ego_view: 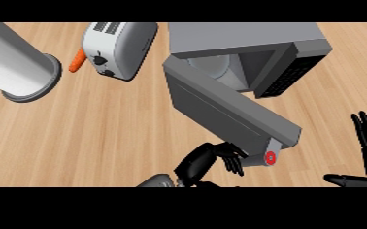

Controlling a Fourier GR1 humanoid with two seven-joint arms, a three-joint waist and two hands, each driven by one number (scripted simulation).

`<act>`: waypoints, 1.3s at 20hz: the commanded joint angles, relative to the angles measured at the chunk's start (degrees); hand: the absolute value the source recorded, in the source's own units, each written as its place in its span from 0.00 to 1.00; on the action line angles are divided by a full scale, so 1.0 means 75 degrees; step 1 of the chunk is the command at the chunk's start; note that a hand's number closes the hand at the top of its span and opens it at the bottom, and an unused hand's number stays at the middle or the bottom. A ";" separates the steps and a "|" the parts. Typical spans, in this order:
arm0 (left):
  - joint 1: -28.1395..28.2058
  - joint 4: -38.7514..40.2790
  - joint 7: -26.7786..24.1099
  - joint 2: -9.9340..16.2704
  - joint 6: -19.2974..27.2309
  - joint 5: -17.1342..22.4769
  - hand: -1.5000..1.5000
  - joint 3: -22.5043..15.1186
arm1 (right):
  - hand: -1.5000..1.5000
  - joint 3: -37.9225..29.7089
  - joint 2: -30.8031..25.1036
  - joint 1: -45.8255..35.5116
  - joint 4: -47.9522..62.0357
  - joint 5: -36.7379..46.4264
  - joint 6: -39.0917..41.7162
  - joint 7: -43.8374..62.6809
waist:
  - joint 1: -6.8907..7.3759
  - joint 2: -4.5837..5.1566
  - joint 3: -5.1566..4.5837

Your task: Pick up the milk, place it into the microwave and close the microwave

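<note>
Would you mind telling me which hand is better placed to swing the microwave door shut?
The left hand: its fingers already rest against the outer end of the open microwave door, beside the handle. The right hand sits open at the view's right edge, apart from the microwave.

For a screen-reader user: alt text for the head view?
The left hand touches the open microwave door near its handle end; the right hand rests open at the right edge. A toaster stands on the wooden counter.

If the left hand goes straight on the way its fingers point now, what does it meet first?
The left hand points right, and its fingers already seem to touch the handle end of the microwave door, so the door comes first; depth is unclear.
</note>
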 commanded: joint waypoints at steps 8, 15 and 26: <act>-0.1803 0.0238 0.0021 -0.0121 0.1185 0.1345 1.00 -0.0022 | 0.00 0.0385 -0.0233 -0.0274 -0.0776 -0.0281 0.0685 0.0301 | -0.0738 0.0116 -0.0011; -0.2956 0.0731 0.0074 -0.0118 0.1592 0.1712 1.00 0.0275 | 0.00 0.0534 -0.0474 -0.0576 -0.1132 -0.0384 0.0749 0.0665 | -0.1208 0.0203 -0.0010; -0.4260 0.1485 0.0025 -0.0121 0.1929 0.2405 1.00 0.0670 | 0.00 0.0610 -0.0731 -0.1224 -0.1454 -0.0920 0.1188 0.1111 | -0.1731 0.0444 0.0044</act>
